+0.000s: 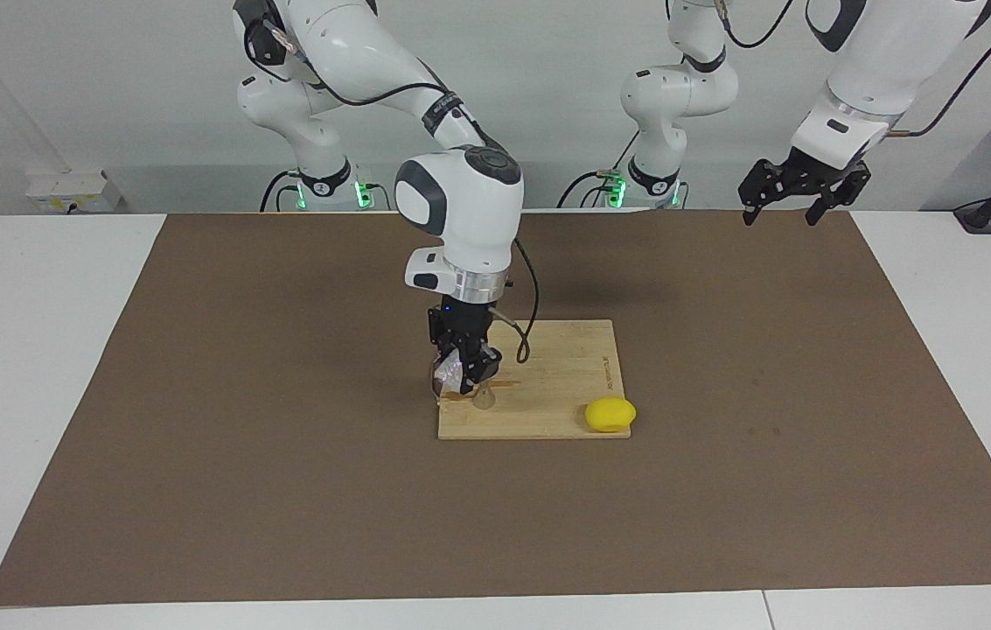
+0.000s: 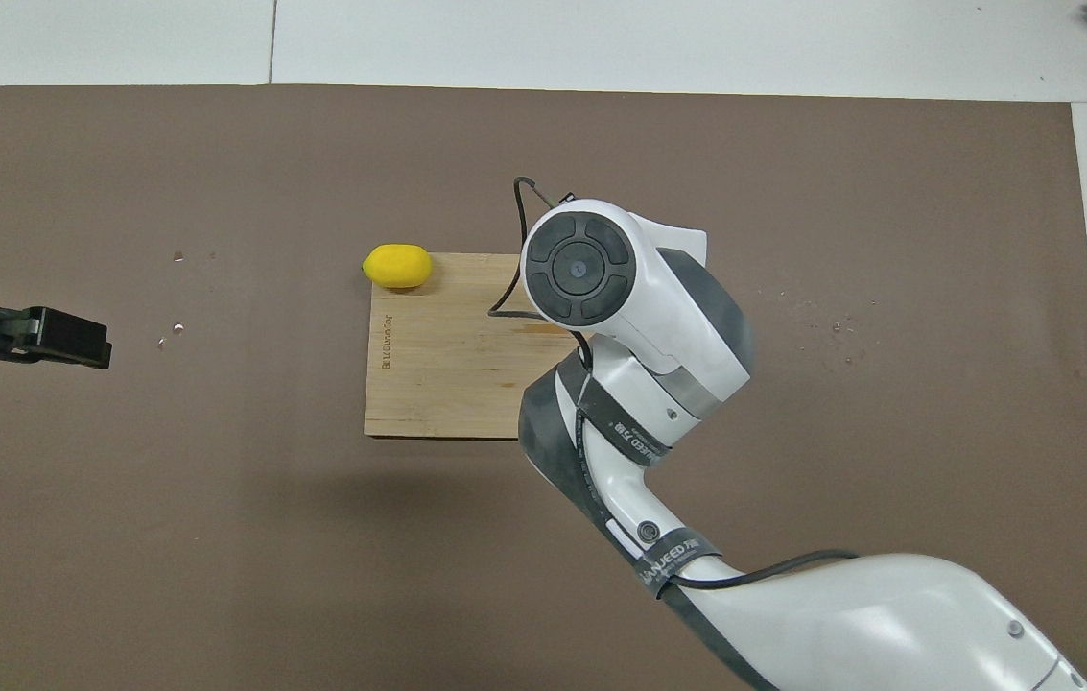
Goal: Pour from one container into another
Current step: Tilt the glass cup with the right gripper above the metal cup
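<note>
My right gripper (image 1: pixel 465 374) is low over the wooden board (image 1: pixel 565 367), at its corner toward the right arm's end. It is shut on the small clear glass cup (image 1: pixel 446 376) and holds it tilted. The small silvery jigger (image 1: pixel 484 400) stands on the board right beside and just under the cup. In the overhead view the right arm's wrist (image 2: pixel 581 269) hides the gripper, the cup and the jigger. My left gripper (image 1: pixel 780 214) is open and empty, held high over the mat's edge at the left arm's end; it also shows in the overhead view (image 2: pixel 73 338).
A yellow lemon (image 1: pixel 610 415) (image 2: pixel 397 266) lies at the board's corner farthest from the robots, toward the left arm's end. The board (image 2: pixel 437 365) lies mid-table on a brown mat (image 1: pixel 285 490). A few small clear drops dot the mat.
</note>
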`<state>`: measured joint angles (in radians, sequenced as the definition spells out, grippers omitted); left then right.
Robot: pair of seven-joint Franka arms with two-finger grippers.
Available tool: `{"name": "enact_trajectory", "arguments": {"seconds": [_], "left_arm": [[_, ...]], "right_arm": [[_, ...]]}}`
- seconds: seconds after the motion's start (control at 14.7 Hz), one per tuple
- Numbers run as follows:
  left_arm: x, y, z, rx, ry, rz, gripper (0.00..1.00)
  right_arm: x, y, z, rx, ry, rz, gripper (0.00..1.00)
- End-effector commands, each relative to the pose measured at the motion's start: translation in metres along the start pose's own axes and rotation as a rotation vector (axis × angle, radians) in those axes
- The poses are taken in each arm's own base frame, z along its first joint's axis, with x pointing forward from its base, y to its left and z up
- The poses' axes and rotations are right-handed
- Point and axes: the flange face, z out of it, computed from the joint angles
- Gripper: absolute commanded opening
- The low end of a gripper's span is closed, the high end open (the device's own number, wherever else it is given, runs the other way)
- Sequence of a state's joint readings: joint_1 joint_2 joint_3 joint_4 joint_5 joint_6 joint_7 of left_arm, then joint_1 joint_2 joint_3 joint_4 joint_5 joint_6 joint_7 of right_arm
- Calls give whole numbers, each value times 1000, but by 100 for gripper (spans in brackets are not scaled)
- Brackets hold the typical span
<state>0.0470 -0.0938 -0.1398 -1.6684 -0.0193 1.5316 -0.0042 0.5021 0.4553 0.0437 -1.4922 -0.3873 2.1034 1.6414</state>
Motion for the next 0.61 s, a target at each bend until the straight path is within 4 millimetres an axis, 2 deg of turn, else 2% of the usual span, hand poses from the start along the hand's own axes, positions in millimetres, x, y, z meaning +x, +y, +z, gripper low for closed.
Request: {"name": "enact_trajectory", "arguments": {"seconds": [0.0, 0.2, 0.34, 0.54], "left_arm": [[-8, -1, -1, -5, -3, -4, 100], [-8, -1, -1, -5, -3, -4, 100], [-8, -1, -1, -5, -3, -4, 100], [-8, -1, -1, -4, -2, -3, 100]], "right_arm": [[9, 3, -4, 2, 3, 2, 0], [11, 4, -2, -3, -37, 36, 0], [24, 7, -1, -11, -89, 91, 0], [31, 10, 3, -30, -116, 119, 0]]}}
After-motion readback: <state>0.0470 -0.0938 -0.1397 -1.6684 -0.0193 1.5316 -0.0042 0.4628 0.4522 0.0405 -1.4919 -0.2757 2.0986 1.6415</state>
